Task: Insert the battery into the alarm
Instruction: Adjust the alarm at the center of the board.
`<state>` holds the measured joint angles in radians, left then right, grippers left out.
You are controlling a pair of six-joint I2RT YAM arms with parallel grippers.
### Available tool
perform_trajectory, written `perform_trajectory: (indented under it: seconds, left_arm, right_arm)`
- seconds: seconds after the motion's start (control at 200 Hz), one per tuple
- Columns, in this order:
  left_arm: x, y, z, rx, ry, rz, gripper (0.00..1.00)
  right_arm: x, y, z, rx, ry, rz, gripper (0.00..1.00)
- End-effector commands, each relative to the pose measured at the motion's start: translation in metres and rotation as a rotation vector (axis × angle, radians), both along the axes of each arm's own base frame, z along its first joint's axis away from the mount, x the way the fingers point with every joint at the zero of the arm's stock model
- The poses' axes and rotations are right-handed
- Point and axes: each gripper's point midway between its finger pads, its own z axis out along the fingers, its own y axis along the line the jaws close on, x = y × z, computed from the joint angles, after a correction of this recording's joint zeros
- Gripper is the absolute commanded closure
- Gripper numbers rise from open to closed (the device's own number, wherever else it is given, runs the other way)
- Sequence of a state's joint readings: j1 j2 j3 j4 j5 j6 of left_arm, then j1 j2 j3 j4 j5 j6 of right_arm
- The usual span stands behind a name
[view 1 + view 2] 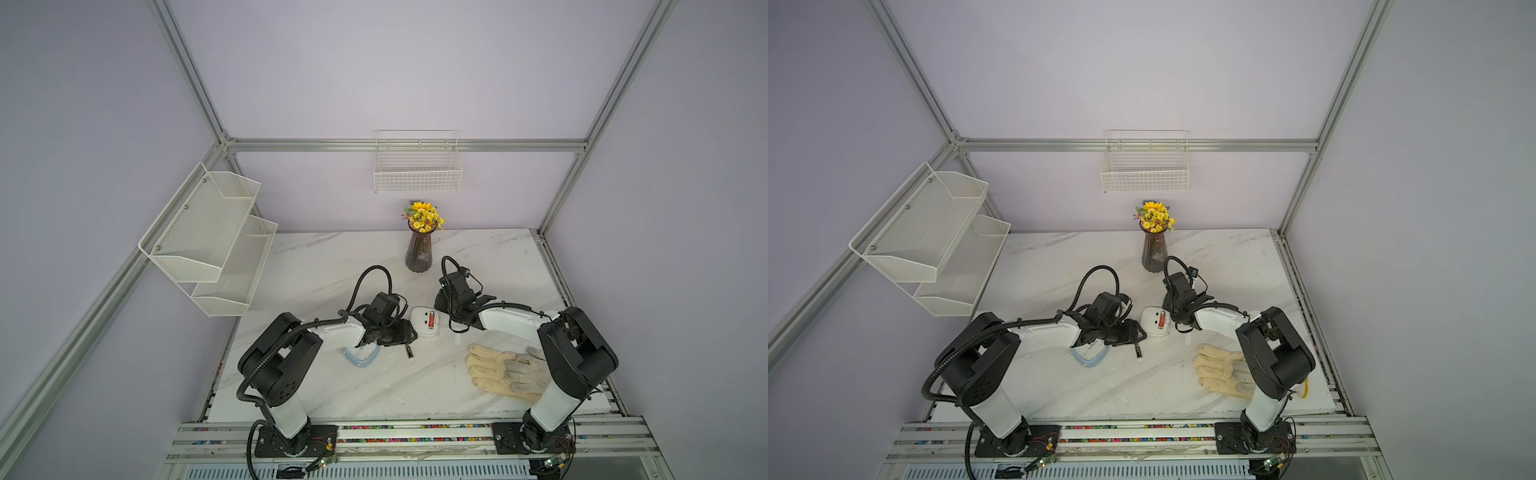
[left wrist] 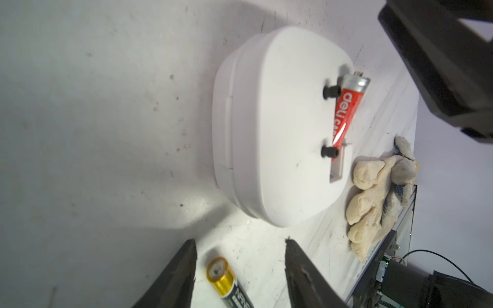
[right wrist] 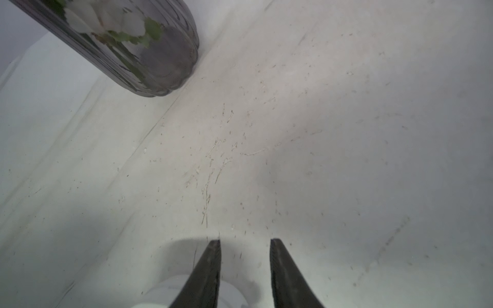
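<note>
black battery (image 2: pixel 230 284) cropped, vase (image 3: pixel 149 53) top cropped

With the alarm (image 1: pixel 420 328) as clock centre in a top view, the vase (image 1: pixel 419 253) blocks 12 o'clock. The right tool (image 3: pixel 245 240) crowds 2, the glove (image 1: pixel 498 370) lies at 4, a loose black battery (image 1: pixel 409 352) at 7, and the left tool (image 2: pixel 240 241) at 9. A tilted red battery (image 1: pixel 432 320) juts from the alarm's slot. The worktop (image 1: pixel 324 266) is bare from 10 to 11 and at 6.
</note>
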<state>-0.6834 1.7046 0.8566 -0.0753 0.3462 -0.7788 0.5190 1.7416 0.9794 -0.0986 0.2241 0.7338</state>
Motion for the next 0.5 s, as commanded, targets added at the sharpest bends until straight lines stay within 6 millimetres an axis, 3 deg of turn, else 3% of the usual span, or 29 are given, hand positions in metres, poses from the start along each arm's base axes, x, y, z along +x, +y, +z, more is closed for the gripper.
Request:
perform_trajectory:
  seconds: [0.0,0.29,0.495]
  left_arm:
    - [-0.004,-0.016,0.022,-0.072,-0.015,-0.002,0.45]
    - [0.001,-0.027,0.023,-0.076,-0.030,0.018,0.42]
    - [0.010,-0.031,0.024,-0.081,-0.043,0.043,0.41]
  right_arm:
    - [0.019,0.023,0.011,0.053,-0.036,0.099,0.69]
    - [0.021,0.033,-0.023,0.039,0.031,0.199,0.78]
    - [0.011,0.031,-0.024,0.019,0.030,0.245,0.80]
